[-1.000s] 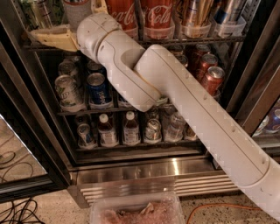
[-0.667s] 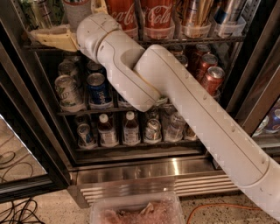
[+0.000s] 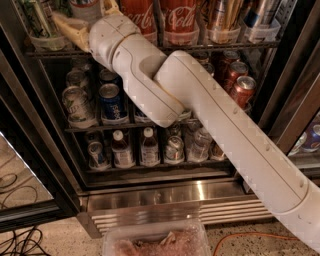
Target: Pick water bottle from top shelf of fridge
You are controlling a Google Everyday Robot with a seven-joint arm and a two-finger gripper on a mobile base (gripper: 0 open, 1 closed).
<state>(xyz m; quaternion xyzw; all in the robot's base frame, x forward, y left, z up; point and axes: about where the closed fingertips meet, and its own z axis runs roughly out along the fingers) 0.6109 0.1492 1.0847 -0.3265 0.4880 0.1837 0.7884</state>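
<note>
The fridge stands open, with a steel sill and a dark inside. The water bottle, clear with a red-edged white label, stands in a clear bin at the left of the top shelf. Only its lower part shows. My gripper is at the bottle's base on the top shelf, reaching in from the right, and my white arm crosses the fridge front. Red Coca-Cola bottles stand just right of my wrist.
Cans line the middle rack, and small white-capped bottles and cans line the lower one. The glass door hangs open at the left. A clear plastic container and cables lie on the floor.
</note>
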